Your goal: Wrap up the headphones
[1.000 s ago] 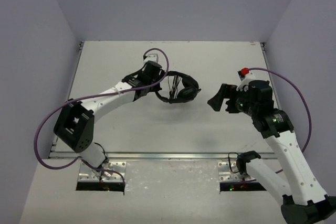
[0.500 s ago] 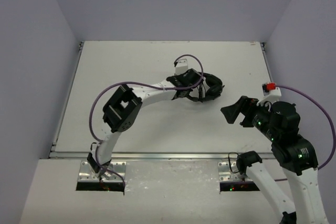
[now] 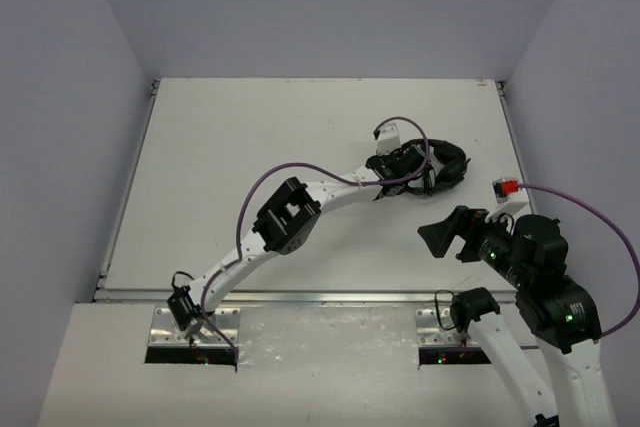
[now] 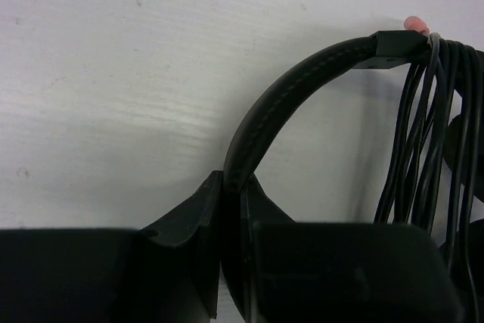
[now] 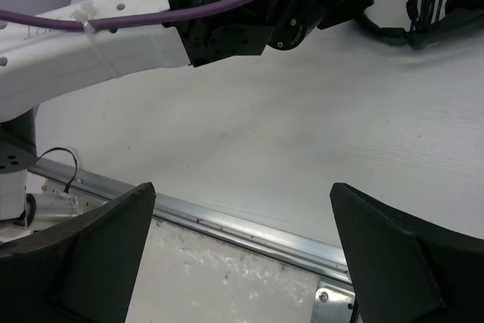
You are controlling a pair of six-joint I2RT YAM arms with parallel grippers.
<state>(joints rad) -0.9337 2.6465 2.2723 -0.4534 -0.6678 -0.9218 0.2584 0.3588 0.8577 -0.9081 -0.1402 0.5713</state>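
Note:
The black headphones (image 3: 445, 169) lie on the white table at the right of centre, their thin cable (image 4: 423, 149) wound in several loops round the headband (image 4: 295, 96). My left gripper (image 3: 412, 171) is stretched far across the table and shut on the headband, which shows pinched between its fingers in the left wrist view (image 4: 234, 187). My right gripper (image 3: 440, 235) hovers open and empty in front of the headphones, a little toward the near edge. In the right wrist view only a part of the headphones (image 5: 423, 13) shows, at the top right.
The left arm (image 3: 300, 207) spans diagonally from its base to the headphones, with a purple cable (image 3: 300, 165) arching over it. A metal rail (image 3: 300, 297) marks the table's near edge. Purple-grey walls close in the left, back and right sides.
My left gripper has carried the headphones to the right across the table, from centre to right of centre. My right arm has drawn back toward the near edge, its gripper staying open.

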